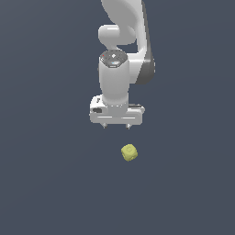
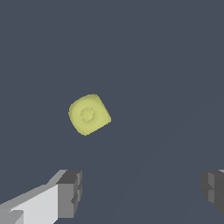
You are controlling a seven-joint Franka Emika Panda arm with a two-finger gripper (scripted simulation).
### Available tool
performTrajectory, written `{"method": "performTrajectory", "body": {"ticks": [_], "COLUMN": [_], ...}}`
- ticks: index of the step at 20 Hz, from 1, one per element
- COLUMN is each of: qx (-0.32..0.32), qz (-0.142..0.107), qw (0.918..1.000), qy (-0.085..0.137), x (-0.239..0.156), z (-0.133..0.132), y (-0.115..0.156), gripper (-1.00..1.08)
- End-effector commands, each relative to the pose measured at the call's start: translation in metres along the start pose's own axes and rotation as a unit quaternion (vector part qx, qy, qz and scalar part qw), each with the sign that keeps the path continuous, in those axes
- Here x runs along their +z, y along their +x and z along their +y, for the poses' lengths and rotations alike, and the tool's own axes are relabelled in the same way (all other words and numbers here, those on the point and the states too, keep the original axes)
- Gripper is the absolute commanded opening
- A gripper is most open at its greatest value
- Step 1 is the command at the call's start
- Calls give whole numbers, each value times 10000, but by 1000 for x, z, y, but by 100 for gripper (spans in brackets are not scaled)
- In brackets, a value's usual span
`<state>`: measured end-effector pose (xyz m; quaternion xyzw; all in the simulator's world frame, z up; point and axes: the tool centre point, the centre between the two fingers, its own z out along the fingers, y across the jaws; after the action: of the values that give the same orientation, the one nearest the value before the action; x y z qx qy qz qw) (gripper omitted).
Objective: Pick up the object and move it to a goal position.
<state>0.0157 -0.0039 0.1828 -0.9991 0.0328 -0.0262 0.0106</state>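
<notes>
Cube (image 1: 129, 152) apart from spread pincer (image 1: 116, 125)

We count one cube (image 1: 129, 152) in the scene; the wrist view confirms the same single cube (image 2: 89, 114). We count one arm (image 1: 120, 59), carrying one gripper (image 1: 116, 125). On that gripper we count two fingers (image 2: 70, 192), one at each side of the wrist view. We count one plain dark surface (image 1: 46, 183) beneath everything. Total: one cube, one arm, one gripper, two fingers, one surface.
</notes>
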Motion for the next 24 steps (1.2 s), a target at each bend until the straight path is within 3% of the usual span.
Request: {"method": "performTrajectory", "body": {"ticks": [1,12,24], "qx": [0,-56,-666], "qz": [0,-110,-153], "qw": [10000,9999,9976], "qy": [0,-117,-130], "x": [0,12,30], "z": [0,11,-7], "y": [0,-7,8], "gripper": [100,100,100]}}
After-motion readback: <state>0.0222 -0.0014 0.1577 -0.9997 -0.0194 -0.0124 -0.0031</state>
